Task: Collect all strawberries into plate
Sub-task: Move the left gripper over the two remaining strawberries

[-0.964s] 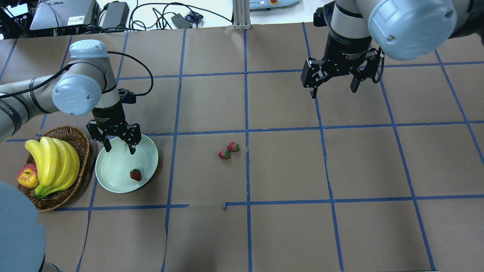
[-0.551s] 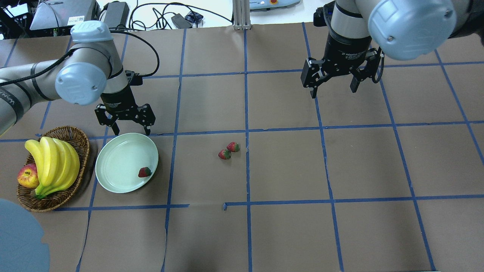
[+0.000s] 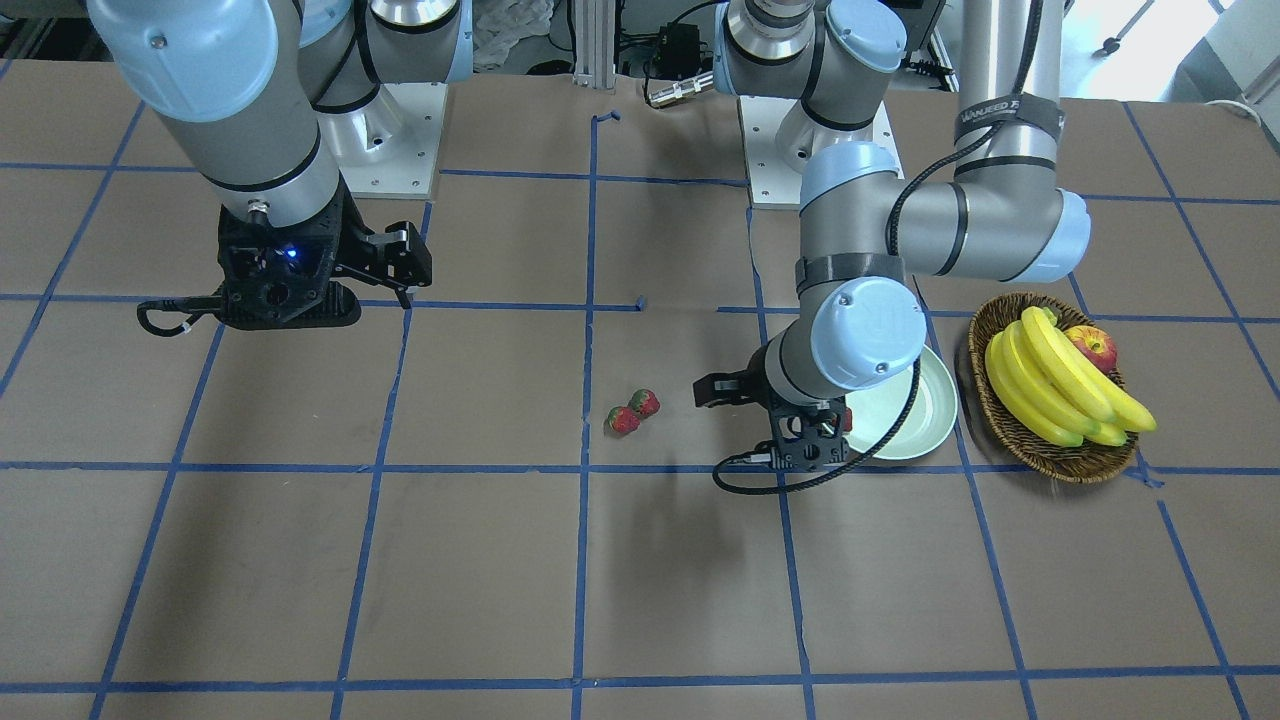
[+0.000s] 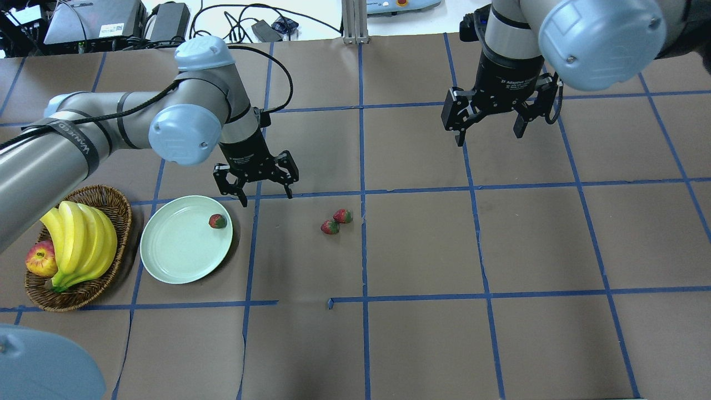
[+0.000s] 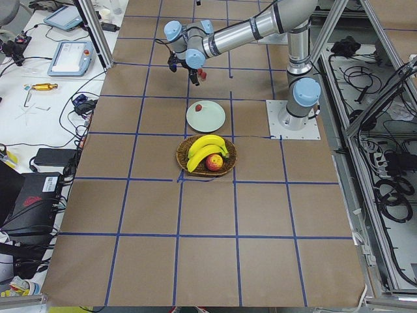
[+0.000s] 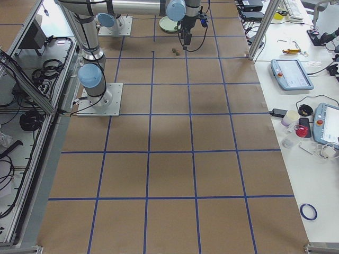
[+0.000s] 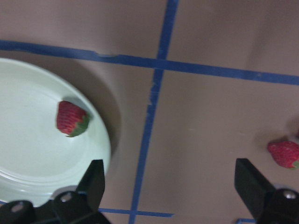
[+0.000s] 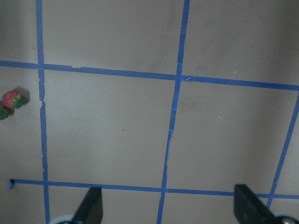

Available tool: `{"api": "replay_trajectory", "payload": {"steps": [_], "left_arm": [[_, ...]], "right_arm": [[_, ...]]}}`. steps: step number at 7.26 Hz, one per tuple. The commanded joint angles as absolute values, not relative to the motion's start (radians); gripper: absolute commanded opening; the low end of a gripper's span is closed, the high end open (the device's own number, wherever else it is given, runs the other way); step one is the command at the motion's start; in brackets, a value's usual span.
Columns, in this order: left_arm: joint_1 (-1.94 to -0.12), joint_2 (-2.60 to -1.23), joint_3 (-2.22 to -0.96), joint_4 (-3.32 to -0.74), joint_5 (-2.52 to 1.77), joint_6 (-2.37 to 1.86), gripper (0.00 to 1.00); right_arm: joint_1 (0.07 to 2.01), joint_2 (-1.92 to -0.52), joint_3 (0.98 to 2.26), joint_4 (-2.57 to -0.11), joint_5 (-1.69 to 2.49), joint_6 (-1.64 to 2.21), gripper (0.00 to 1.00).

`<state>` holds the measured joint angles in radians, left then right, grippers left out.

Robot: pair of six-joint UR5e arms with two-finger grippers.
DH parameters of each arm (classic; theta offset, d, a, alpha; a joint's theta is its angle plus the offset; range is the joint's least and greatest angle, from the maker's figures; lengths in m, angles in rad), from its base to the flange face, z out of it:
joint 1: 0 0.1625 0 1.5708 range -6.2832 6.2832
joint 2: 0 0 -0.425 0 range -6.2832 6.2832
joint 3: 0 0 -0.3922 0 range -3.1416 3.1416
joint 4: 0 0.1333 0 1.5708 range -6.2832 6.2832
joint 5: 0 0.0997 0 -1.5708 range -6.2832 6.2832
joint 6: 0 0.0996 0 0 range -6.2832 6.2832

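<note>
Brown paper gridded with blue tape is covering the worktop (image 4: 422, 250), and the left arm is swinging across it. A second ago the left fingers (image 7: 95, 183) were hanging over the plate (image 4: 166, 261); now they are hovering just past its far right rim, spread wide and carrying nothing. One strawberry (image 4: 217, 221) is lying inside the plate, and it has been rolling: it has gone from the near side of the dish to a spot close against the rim on the side facing the others. This is looking like one drop finished and the arm heading for the next fruit, a third of the job done.

Two strawberries (image 4: 330, 226) are waiting near the middle tape line, touching each other, so closing on one is likely to be nudging its neighbour. Bare paper is lying between them and the left fingers, leaving the approach open. The right fingers (image 8: 93, 203) are hanging spread and empty, well apart at the far right, crowding nothing. A basket (image 4: 119, 222) is sitting just beside the plate's left edge, so the return is best coming in from the right, aiming at the bare middle and not at the berry by the rim.
</note>
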<state>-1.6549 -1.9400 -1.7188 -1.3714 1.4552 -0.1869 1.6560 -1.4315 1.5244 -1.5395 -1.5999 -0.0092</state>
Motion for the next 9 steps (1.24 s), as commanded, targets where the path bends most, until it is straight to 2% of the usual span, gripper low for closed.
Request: {"api": "replay_trajectory", "payload": {"steps": [1,6,7,9], "left_arm": [[-1.735,-1.965,-1.732,-1.33,1.414,-0.126,0.95],[-1.766,-2.063,-1.733,-1.224,1.321,-0.008,0.92],[-1.769,-2.072,-1.733,-1.226,1.321,-0.006,0.84],[-1.769,-2.074,-1.733,-1.227,1.322,-0.005,0.74]], "right_arm": [[1.655,-1.431,1.548,-1.551,-1.6,-0.008,1.0],[1.655,-1.431,1.548,-1.546,-1.601,-0.009,1.0],[1.655,-1.431,1.548,-1.546,-1.601,-0.009,1.0],[1.655,-1.431,1.548,-1.546,-1.601,-0.009,1.0]]}}
